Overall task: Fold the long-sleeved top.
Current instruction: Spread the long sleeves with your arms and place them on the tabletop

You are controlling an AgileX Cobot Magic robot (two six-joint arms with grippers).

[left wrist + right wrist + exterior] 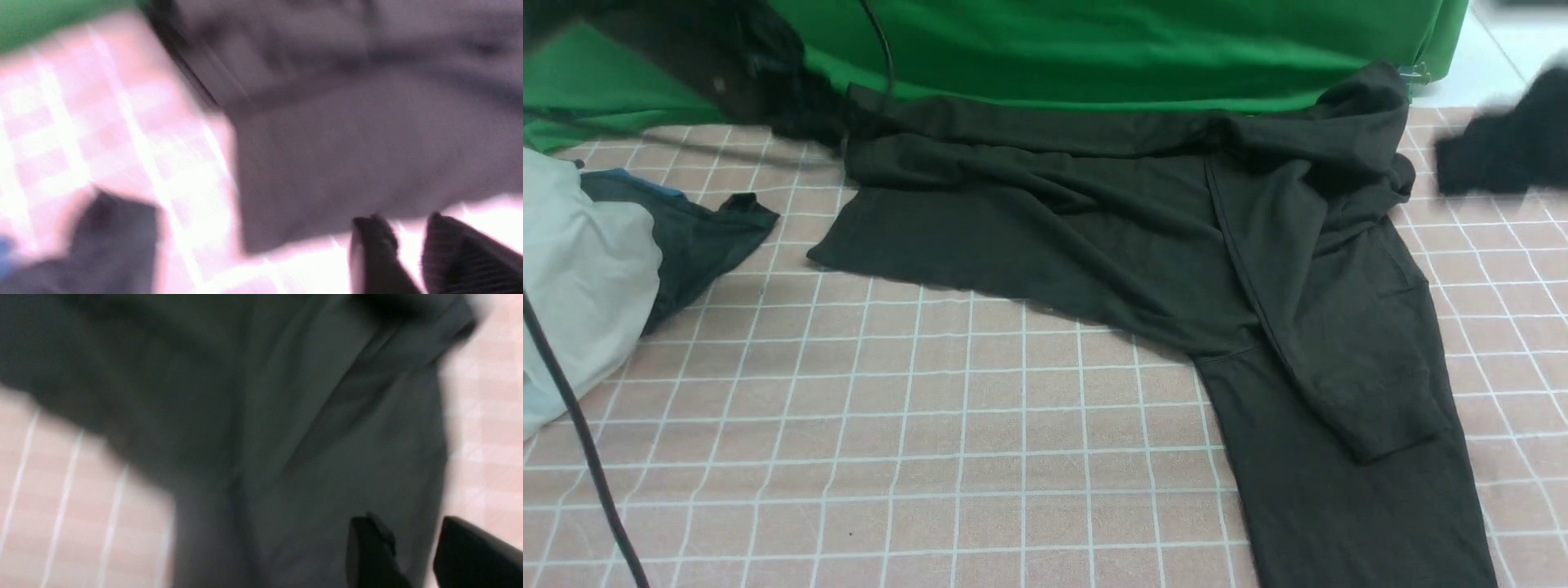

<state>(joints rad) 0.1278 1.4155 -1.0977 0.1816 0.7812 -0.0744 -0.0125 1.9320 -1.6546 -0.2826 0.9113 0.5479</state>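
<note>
Your left fingers [372,253] and right fingers [369,551] both hang part-open, gripping nothing; the top [1094,237] lies sleeve-folded at frame right, so you're probably between grabs.

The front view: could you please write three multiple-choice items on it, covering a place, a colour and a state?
1. Where does the white garment lie relative to the long-sleeved top?
A. On the robot's left of it
B. On top of it
C. On the robot's right of it

2. What colour is the drape behind the table?
A. Red
B. Green
C. Blue

3. How does the long-sleeved top lie?
A. Folded into a neat square
B. Spread out and rumpled on the table
C. Rolled into a ball

Answers:
1 A: it sits at the left edge, the top at centre and right.
2 B: green cloth fills the background.
3 B: it lies open, creased, one sleeve flopped across it.
</note>
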